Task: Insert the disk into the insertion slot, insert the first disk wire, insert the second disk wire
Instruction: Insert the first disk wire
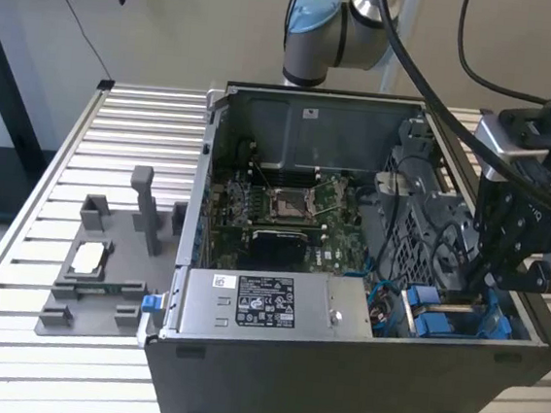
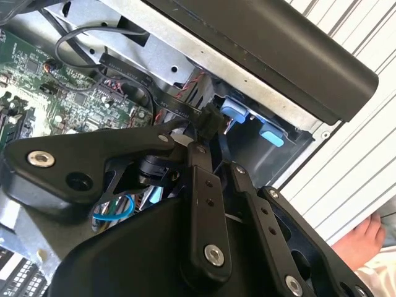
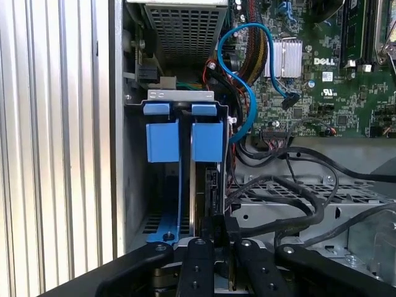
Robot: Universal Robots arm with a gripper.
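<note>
The claw (image 3: 219, 240) is closed to a narrow gap and appears to pinch a black wire plug (image 3: 216, 224) between its tips. The disk (image 3: 207, 141) already sits on edge in the insertion slot (image 3: 204, 95) of the drive cage (image 3: 133, 185). Its exposed edge runs straight from its blue carrier end toward the claw. The plug lies in line with that edge; whether they touch cannot be told.

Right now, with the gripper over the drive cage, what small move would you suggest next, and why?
Probably ease the gripper straight toward the disk: it looks shut on a black wire connector lined up with the disk's edge, and the disk already sits in the insertion slot.
</note>
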